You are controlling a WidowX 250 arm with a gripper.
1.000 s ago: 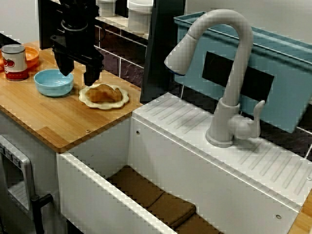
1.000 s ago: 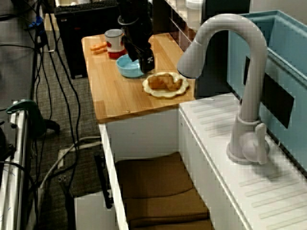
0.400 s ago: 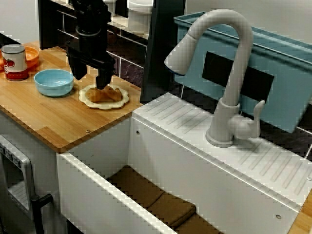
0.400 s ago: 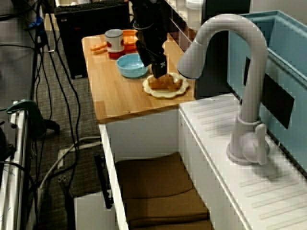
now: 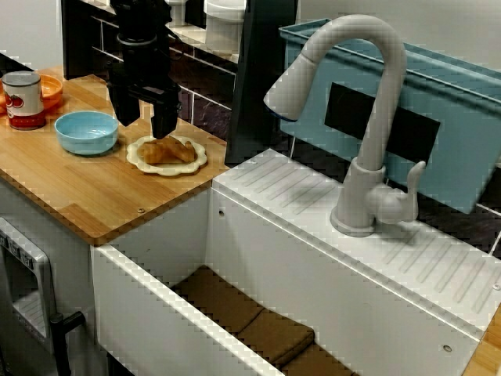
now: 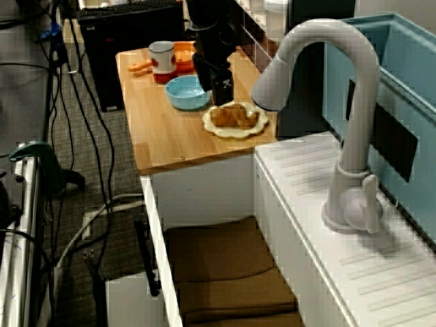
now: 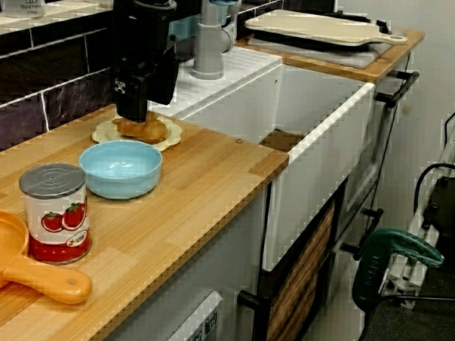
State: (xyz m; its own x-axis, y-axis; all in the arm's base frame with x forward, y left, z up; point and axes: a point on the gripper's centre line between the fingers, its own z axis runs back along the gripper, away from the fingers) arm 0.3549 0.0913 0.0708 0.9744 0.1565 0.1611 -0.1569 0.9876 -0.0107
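Observation:
My black gripper [image 5: 143, 120] hangs open just above a brown pastry [image 5: 167, 150], which lies on a cream scalloped plate [image 5: 192, 164] on the wooden counter. Its fingers straddle the pastry's left end without touching it, and nothing is between them. In the view along the counter from the sink side, the gripper [image 6: 221, 87] sits over the back edge of the plate [image 6: 235, 131] and pastry [image 6: 234, 116]. In the view from the counter's far end, the gripper [image 7: 132, 106] hides part of the pastry [image 7: 144, 129].
A light blue bowl [image 5: 86, 131] stands just left of the plate. A tomato can [image 5: 23, 99] and an orange pan [image 5: 52, 88] stand farther left. To the right are a white sink [image 5: 156, 313] with brown pads, a tall faucet [image 5: 368, 117] and a teal bin [image 5: 454, 125].
The gripper has moved slightly right, from the plate's left edge to further over the plate. It stayed at about the same height. It stayed open and the pastry has not moved.

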